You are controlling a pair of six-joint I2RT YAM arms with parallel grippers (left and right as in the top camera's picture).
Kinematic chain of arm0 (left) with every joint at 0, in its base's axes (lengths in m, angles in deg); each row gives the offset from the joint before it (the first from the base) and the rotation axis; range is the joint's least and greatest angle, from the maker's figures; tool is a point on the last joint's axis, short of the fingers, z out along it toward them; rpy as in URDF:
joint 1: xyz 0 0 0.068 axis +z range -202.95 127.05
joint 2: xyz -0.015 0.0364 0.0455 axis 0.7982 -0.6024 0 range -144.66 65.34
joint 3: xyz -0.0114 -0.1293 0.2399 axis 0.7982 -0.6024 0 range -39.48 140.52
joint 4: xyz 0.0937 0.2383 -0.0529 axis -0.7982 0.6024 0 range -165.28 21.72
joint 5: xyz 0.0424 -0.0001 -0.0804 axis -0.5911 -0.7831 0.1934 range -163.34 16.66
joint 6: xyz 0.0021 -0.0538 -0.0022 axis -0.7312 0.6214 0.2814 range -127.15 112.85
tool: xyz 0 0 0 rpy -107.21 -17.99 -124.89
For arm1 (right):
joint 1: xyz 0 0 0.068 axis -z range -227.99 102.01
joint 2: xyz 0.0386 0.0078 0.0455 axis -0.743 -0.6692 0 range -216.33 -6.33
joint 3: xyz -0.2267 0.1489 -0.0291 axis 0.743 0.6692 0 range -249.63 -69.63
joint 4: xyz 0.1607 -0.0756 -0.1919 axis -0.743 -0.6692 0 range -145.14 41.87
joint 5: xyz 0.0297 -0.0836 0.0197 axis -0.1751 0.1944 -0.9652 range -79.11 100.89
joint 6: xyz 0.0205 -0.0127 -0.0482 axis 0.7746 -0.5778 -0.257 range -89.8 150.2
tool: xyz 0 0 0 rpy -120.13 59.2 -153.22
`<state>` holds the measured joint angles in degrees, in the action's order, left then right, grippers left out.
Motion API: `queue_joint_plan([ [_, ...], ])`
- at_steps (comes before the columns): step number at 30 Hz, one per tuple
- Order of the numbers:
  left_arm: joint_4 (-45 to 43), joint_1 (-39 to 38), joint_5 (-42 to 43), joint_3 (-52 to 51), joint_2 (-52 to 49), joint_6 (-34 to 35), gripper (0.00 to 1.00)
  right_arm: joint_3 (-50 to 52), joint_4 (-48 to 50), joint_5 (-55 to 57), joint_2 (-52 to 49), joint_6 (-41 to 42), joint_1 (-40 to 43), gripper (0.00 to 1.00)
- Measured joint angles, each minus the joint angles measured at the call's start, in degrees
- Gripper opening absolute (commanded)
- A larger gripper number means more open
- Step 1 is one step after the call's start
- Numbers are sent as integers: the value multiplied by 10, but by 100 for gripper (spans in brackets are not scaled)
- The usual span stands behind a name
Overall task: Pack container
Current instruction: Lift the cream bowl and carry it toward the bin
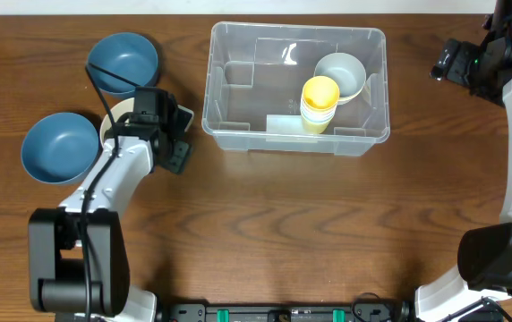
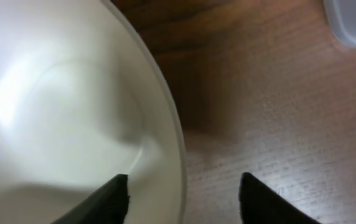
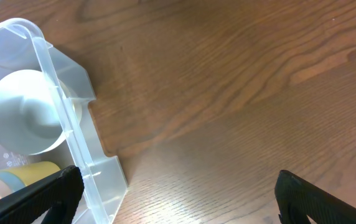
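The clear container (image 1: 238,134) stands at the back middle of the table. It holds a pale grey bowl (image 1: 342,73) and a stack of yellow cups (image 1: 319,103). My left gripper (image 1: 151,121) is open over a white bowl (image 1: 110,123) left of the container. In the left wrist view the fingers (image 2: 184,193) straddle the white bowl's rim (image 2: 72,106), one finger inside and one over the table. My right gripper (image 1: 455,61) is open and empty, right of the container. The right wrist view shows its fingers (image 3: 178,199) over bare wood, with the container's end wall (image 3: 60,106) at the left.
Two blue bowls sit at the left, one at the back (image 1: 123,61) and one nearer (image 1: 59,148). A corner of the container (image 2: 355,25) shows in the left wrist view. The grey bowl (image 3: 22,112) and the cups (image 3: 16,177) show in the right wrist view.
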<state>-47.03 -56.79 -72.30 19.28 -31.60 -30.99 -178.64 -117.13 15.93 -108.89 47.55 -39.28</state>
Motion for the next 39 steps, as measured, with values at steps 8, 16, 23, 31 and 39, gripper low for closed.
queue_joint_plan([
  [8, -5, 0, -4, 1, -23, -4, 6, 0, 0, 0, 0, 0, 0, 99],
  [16, -3, 0, -42, 1, -17, 12, 6, 0, 0, 0, 0, 0, 0, 99],
  [23, -2, 0, -57, 4, 102, 63, 6, 0, 0, 0, 0, 0, 0, 99],
  [31, -34, -19, 2, 38, 279, 98, 6, 0, 0, 0, 0, 0, 0, 99],
  [39, -127, -120, 48, 44, 308, 103, 6, 0, 0, 0, 0, 0, 0, 99],
])
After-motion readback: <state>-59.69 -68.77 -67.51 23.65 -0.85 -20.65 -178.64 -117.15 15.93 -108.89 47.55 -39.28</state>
